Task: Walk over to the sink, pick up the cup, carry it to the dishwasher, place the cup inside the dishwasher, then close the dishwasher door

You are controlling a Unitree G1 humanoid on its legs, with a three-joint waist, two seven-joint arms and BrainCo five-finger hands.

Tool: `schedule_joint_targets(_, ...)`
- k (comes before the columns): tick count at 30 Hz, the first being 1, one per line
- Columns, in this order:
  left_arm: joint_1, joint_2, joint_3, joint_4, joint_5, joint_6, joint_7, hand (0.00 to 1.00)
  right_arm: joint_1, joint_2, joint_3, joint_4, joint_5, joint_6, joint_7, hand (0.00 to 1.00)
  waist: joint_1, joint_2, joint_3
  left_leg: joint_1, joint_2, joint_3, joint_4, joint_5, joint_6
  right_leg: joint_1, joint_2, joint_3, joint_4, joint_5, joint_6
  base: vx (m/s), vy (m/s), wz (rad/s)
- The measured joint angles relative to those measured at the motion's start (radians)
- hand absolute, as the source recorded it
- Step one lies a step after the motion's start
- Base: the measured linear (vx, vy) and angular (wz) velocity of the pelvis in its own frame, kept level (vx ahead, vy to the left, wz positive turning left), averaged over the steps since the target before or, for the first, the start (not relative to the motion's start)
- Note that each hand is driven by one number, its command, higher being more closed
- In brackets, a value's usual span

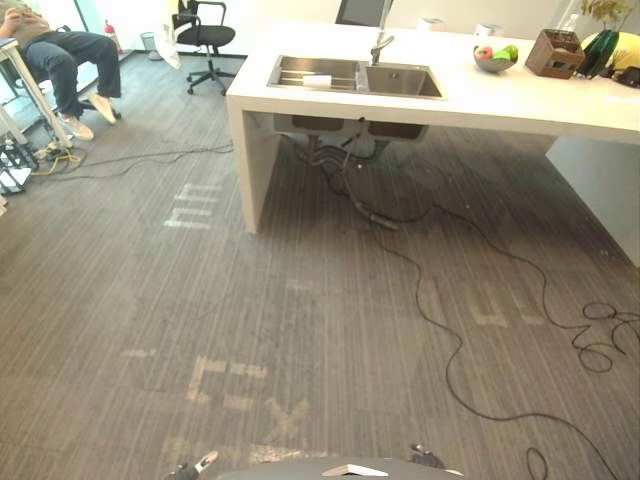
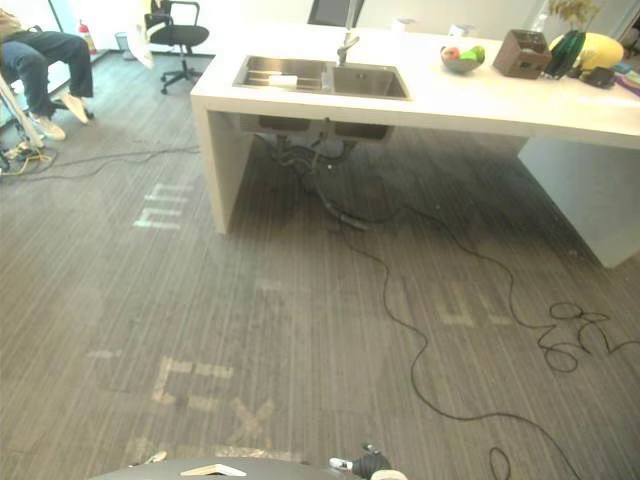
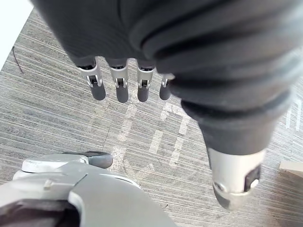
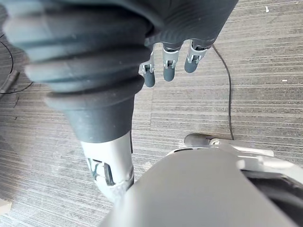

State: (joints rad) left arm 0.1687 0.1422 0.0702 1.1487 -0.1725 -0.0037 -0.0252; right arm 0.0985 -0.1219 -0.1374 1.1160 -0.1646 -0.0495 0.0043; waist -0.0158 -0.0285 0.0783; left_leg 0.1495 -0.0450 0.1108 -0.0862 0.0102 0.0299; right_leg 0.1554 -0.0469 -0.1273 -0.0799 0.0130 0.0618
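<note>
A steel double sink [image 1: 356,77] is set in the white counter [image 1: 520,100] across the carpet ahead, with a tap [image 1: 380,44] behind it. A small white thing [image 1: 316,80] lies in the sink's left basin; I cannot tell what it is from here. My left hand [image 3: 122,87] hangs over the carpet, fingers straight, holding nothing. My right hand [image 4: 169,68] hangs the same way, open and holding nothing.
Black cables [image 1: 440,330] trail over the carpet from under the sink to the right. A person [image 1: 60,55] sits at the far left beside a black office chair [image 1: 205,40]. On the counter stand a fruit bowl [image 1: 494,58] and a wooden box [image 1: 553,52].
</note>
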Motion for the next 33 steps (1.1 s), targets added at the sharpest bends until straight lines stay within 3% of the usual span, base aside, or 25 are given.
schedule_joint_targets(3,0.0,-0.001,-0.001,0.0,0.0,0.002,0.002,0.0,0.0,0.001,-0.002,0.0,0.0,0.0,-0.008,0.0,-0.001,-0.001,0.005,0.009,-0.002,-0.005,0.0,-0.002,0.004,0.005,-0.004,-0.006,0.021,-0.019,0.007,-0.05,-0.023,0.07)
schedule_joint_targets(6,0.006,0.0,-0.002,-0.002,0.0,0.01,0.011,0.0,0.004,0.009,-0.027,-0.007,0.0,-0.011,-0.032,0.0,-0.013,-0.009,0.008,0.012,-0.023,-0.029,0.001,-0.021,0.024,-0.077,-0.048,-0.039,0.23,-0.141,0.036,-0.03,0.026,0.35)
schedule_joint_targets(7,0.011,0.002,-0.004,-0.012,-0.001,0.014,0.018,0.0,0.01,0.014,-0.035,-0.013,0.001,-0.014,-0.038,0.0,-0.012,-0.015,0.008,0.015,-0.041,-0.032,0.001,-0.029,0.035,-0.108,-0.081,-0.048,0.317,-0.19,0.08,0.03,0.04,0.31)
schedule_joint_targets(8,0.012,0.0,-0.005,-0.023,-0.001,0.018,0.023,0.0,0.014,0.014,-0.035,-0.012,0.001,-0.014,-0.038,0.0,-0.012,-0.014,0.009,0.016,-0.047,-0.033,0.001,-0.035,0.044,-0.127,-0.094,-0.046,0.374,-0.2,0.104,0.05,0.049,0.17)
schedule_joint_targets(9,0.01,-0.003,0.005,-0.033,-0.018,0.025,0.03,0.0,0.007,0.012,-0.055,-0.019,0.001,-0.015,-0.037,0.0,-0.002,-0.015,0.017,0.012,-0.055,-0.03,0.003,-0.04,0.054,-0.232,-0.118,-0.027,0.575,-0.193,0.085,0.04,0.045,0.06)
schedule_joint_targets(10,0.008,-0.005,0.029,-0.036,-0.043,0.043,0.044,0.0,0.007,0.021,-0.084,-0.04,0.001,-0.022,-0.036,0.0,-0.003,-0.012,0.043,0.012,-0.054,-0.035,0.035,-0.052,0.068,-0.364,-0.143,-0.013,0.823,-0.148,0.02,0.06,0.031,0.09)
schedule_joint_targets(12,0.004,-0.003,0.057,-0.041,-0.044,0.062,0.053,0.0,0.01,0.036,-0.087,-0.032,0.002,-0.031,-0.036,0.0,-0.01,-0.021,0.087,0.031,-0.032,-0.058,0.112,-0.108,0.077,-0.449,-0.136,-0.008,0.976,-0.176,0.024,0.14,0.023,0.33)
schedule_joint_targets(14,0.003,-0.003,0.088,-0.044,-0.041,0.069,0.055,0.0,0.021,0.055,-0.091,-0.028,0.006,-0.032,-0.037,0.0,-0.01,-0.031,0.089,0.047,-0.019,-0.082,0.123,-0.132,0.072,-0.462,-0.138,-0.051,0.824,-0.182,0.024,0.21,0.025,0.39)
schedule_joint_targets(16,0.0,-0.009,0.107,-0.046,-0.039,0.073,0.055,0.0,0.046,0.062,-0.102,-0.041,0.021,-0.033,-0.04,0.0,-0.01,-0.028,0.092,0.046,-0.01,-0.104,0.145,-0.167,0.061,-0.472,-0.121,-0.066,0.532,-0.131,0.017,0.35,-0.02,0.26)
schedule_joint_targets(19,-0.002,-0.03,0.142,-0.075,-0.037,0.073,0.053,0.0,0.07,0.061,-0.102,-0.046,0.02,-0.032,-0.039,0.0,-0.003,-0.011,0.108,0.042,0.009,-0.115,0.236,-0.26,0.035,-0.464,-0.079,-0.018,0.281,-0.048,0.02,0.34,-0.094,0.17)
schedule_joint_targets(22,-0.007,-0.054,0.202,-0.087,-0.03,0.06,0.047,0.0,0.11,0.065,-0.102,-0.077,0.023,-0.005,-0.038,0.0,-0.01,0.0,0.106,0.099,0.038,-0.14,0.332,-0.408,0.005,-0.44,-0.068,-0.032,0.343,-0.017,-0.02,0.53,-0.234,0.25)
schedule_joint_targets(23,-0.002,-0.073,0.21,-0.091,-0.028,0.056,0.045,0.0,0.131,0.053,-0.102,-0.091,0.022,-0.002,-0.037,0.0,-0.01,0.029,0.091,0.146,0.078,-0.136,0.332,-0.44,-0.022,-0.432,-0.039,-0.052,0.394,0.012,-0.055,0.79,-0.305,0.13)
schedule_joint_targets(24,0.007,-0.084,0.214,-0.095,-0.016,0.052,0.044,0.0,0.141,0.047,-0.107,-0.097,0.021,0.001,-0.037,0.0,-0.01,0.041,0.072,0.157,0.095,-0.135,0.348,-0.447,-0.04,-0.43,-0.022,-0.061,0.417,0.026,-0.071,0.71,-0.265,-0.15)
schedule_joint_targets(25,0.011,-0.101,0.237,-0.108,-0.009,0.042,0.039,0.0,0.127,0.039,-0.116,-0.097,0.021,0.009,-0.037,0.0,-0.008,0.054,0.06,0.113,0.125,-0.124,0.477,-0.427,-0.067,-0.434,0.002,-0.069,0.477,-0.031,-0.087,0.83,-0.334,-0.26)
schedule_joint_targets(27,0.011,-0.122,0.264,-0.111,0.005,0.022,0.039,0.0,0.122,0.024,-0.121,-0.106,0.019,-0.001,-0.035,0.0,-0.014,0.07,0.044,0.004,0.145,-0.107,0.741,-0.296,-0.082,-0.394,0.033,-0.067,0.473,-0.091,-0.097,0.68,-0.29,-0.26)
schedule_joint_targets(28,0.003,-0.147,0.285,-0.112,0.009,-0.004,0.043,0.0,0.122,0.009,-0.119,-0.115,0.019,-0.017,-0.034,0.0,-0.012,0.094,0.045,-0.087,0.178,-0.099,0.938,-0.121,-0.1,-0.331,0.059,-0.062,0.424,-0.112,-0.11,0.68,-0.191,-0.26)
schedule_joint_targets(29,0.002,-0.153,0.288,-0.119,0.01,-0.031,0.045,0.0,0.112,-0.004,-0.118,-0.118,0.018,-0.036,-0.031,0.0,0.0,0.105,0.055,-0.183,0.228,-0.069,1.149,-0.041,-0.113,-0.256,0.092,-0.047,0.367,-0.123,-0.124,0.66,-0.159,-0.31)
schedule_joint_targets(30,-0.006,-0.154,0.291,-0.123,0.01,-0.042,0.045,0.0,0.11,-0.005,-0.118,-0.118,0.018,-0.045,-0.03,0.0,0.003,0.109,0.061,-0.229,0.247,-0.053,1.248,-0.058,-0.093,-0.209,0.103,-0.04,0.342,-0.127,-0.127,0.65,-0.107,-0.33)
schedule_joint_targets(31,-0.017,-0.151,0.288,-0.145,0.01,-0.058,0.049,0.0,0.106,0.0,-0.116,-0.116,0.019,-0.063,-0.026,0.0,0.011,0.095,0.07,-0.309,0.247,-0.05,1.379,-0.1,-0.079,-0.119,0.104,-0.028,0.292,-0.134,-0.128,0.61,-0.099,-0.28)
schedule_joint_targets(33,-0.026,-0.144,0.264,-0.191,0.009,-0.107,0.073,0.0,0.08,0.009,-0.107,-0.117,0.023,-0.104,-0.002,0.0,0.024,0.063,0.081,-0.451,0.22,-0.032,1.366,-0.161,-0.088,0.011,0.083,-0.014,0.215,-0.136,-0.126,0.58,-0.065,-0.39)
